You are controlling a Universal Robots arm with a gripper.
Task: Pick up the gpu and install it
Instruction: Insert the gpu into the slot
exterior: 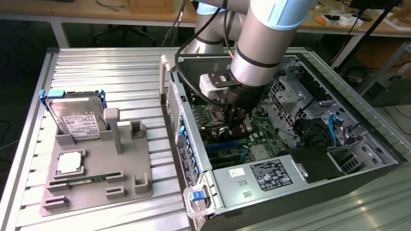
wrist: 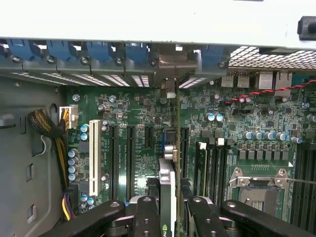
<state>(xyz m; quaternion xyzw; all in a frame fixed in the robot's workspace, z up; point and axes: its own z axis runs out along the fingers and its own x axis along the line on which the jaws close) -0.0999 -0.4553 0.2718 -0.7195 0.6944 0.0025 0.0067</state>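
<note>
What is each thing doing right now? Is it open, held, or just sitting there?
gpu: held on edge between the gripper fingers, over the motherboard slots.
gripper: shut on the gpu, inside the case.
computer case: side open, lying on the table.
hard drive: resting in the grey holder.
RAM stick: lying in the holder.

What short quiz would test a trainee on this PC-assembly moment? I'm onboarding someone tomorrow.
1. True or false: the end effector grips the gpu edge-on above the motherboard.
2. Where is the hard drive? A) inside the computer case B) in the grey fixture tray outside the case C) in the end effector
3. Fill in: the arm reaches down into the open ____.

Key: 1 true; 2 B; 3 computer case.
</note>
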